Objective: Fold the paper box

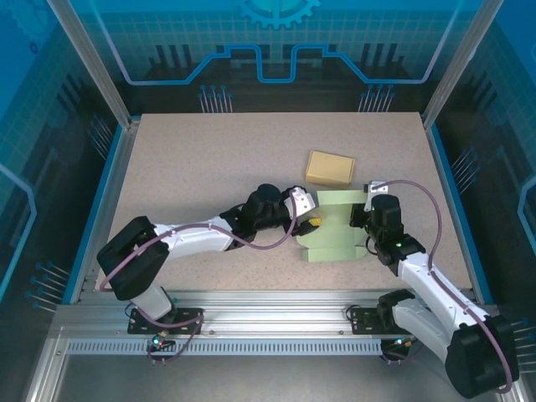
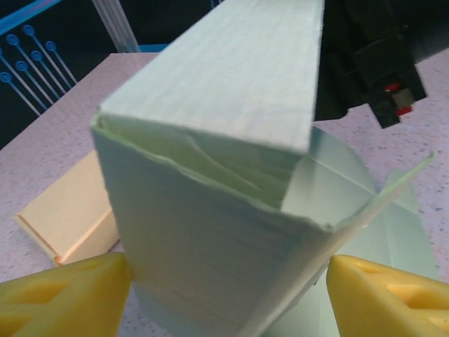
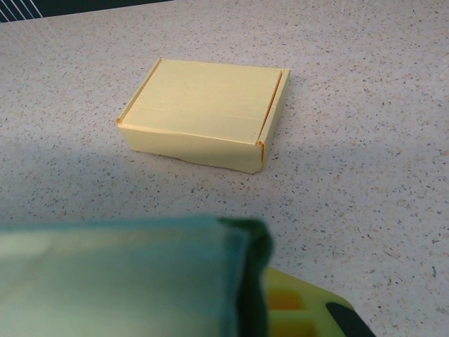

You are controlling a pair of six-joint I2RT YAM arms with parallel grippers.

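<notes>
My left pincer (image 2: 224, 309) stands wide open, holding nothing, its yellow pads (image 2: 63, 295) on either side of the raised end of the pale green paper box (image 2: 210, 210). The box lies straight ahead, its long axis running away toward my right pincer (image 1: 362, 219). That one looks pinched thin on the far wall, so the left seems best placed to press this end inward.

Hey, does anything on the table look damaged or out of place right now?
On the green box, the folded top edge looks ragged and creased in the left wrist view. The yellow box lies closed and neat.
</notes>
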